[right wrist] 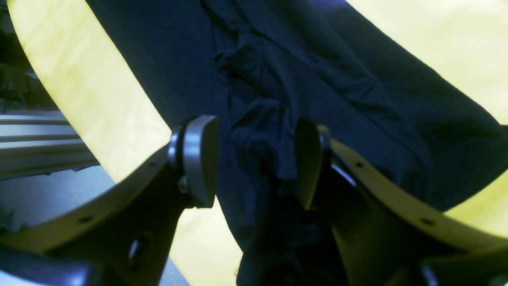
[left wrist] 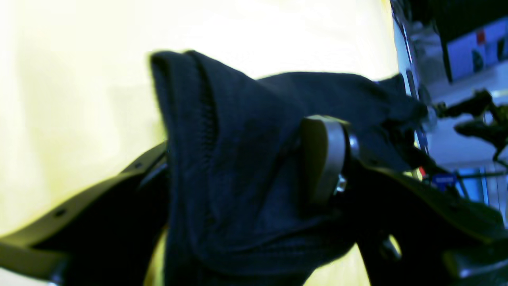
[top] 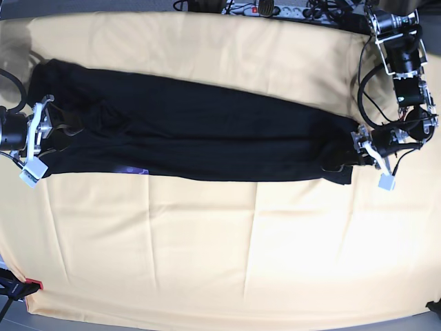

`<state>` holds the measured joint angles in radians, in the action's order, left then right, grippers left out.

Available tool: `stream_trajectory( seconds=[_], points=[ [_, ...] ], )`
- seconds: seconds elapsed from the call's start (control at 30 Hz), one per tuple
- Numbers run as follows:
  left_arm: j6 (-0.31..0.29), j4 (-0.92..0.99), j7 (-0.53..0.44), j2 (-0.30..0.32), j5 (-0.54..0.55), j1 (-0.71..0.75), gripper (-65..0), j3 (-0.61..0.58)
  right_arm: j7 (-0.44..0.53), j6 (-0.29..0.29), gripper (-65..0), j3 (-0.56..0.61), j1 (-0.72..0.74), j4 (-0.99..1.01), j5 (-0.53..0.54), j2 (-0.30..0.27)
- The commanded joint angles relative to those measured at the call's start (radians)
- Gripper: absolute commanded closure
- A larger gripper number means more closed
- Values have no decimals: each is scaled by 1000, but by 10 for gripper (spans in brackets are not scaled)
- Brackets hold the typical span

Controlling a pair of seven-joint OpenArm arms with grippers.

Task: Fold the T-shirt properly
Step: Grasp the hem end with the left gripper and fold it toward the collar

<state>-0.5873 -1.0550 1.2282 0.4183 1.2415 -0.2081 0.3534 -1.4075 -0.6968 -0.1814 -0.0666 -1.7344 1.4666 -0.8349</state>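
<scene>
The black T-shirt [top: 193,131] lies on the yellow table cover [top: 241,241] as a long strip running left to right, plain side up; a bit of purple print shows at the front edge. My left gripper [top: 358,147] is at its right end. In the left wrist view [left wrist: 238,167] the cloth [left wrist: 238,119] bunches between the jaws and drapes over one finger, and the other pad [left wrist: 325,159] shows. My right gripper [top: 47,131] is at the left end. In the right wrist view [right wrist: 254,159] its pads [right wrist: 200,159] stand apart, with wrinkled cloth [right wrist: 278,79] between them.
A power strip and cables [top: 275,8] run along the table's back edge. The left arm's body [top: 403,62] stands at the back right. An aluminium rail [right wrist: 39,139] lies beyond the table edge by the right gripper. A small red clamp [top: 33,284] sits at the front left corner.
</scene>
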Motion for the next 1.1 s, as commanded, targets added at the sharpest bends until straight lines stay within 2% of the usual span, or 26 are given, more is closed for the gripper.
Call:
stream_trajectory(
  seconds=[0.0, 0.03, 0.07, 0.1, 0.17, 0.2, 0.3, 0.43, 0.7, 0.8, 0.9, 1.07],
  points=[
    [11, -3, 44, -8, 1, -3, -390, -24, 11, -1, -330, -16, 14, -12, 17, -24],
    [11, -3, 44, -8, 0, -3, -368, -34, 11, -1, -330, -16, 14, -12, 17, -24],
    [12, -3, 41, -8, 0, -4, -313, -40, 11, -1, -330, -16, 14, -12, 17, -24],
    [12, -3, 35, -8, -6, -6, -228, -40, 11, -1, -330, -16, 14, -12, 17, -24],
    [12, -3, 25, -2, -29, -13, -13, -38, 11, -1, -330, -16, 14, -12, 17, -24],
    [14, -3, 24, 2, -43, -21, 0, -36, 11, -1, -330, -16, 14, -12, 17, -24],
    [43, -3, 5, 20, -69, -45, 0, -30, 11, -1, -330, -16, 14, -12, 17, -24],
    [43, -3, 6, 74, -87, -94, 0, -30, 11, -1, -330, -16, 14, -12, 17, -24],
    [47, -3, -21, 247, -145, -147, 0, -30, 11, -1, -330, -16, 14, -12, 17, -24],
    [88, -3, -19, 304, -137, -147, 0, -30, 11, -1, -330, -16, 14, -12, 17, -24],
    [88, -3, 28, 340, -65, -147, 0, -30, 11, -1, -330, -16, 14, -12, 17, -23],
    [10, -3, 168, 340, 216, -147, 0, -30, 11, -1, -330, -16, 14, -12, 17, 32]
  ],
)
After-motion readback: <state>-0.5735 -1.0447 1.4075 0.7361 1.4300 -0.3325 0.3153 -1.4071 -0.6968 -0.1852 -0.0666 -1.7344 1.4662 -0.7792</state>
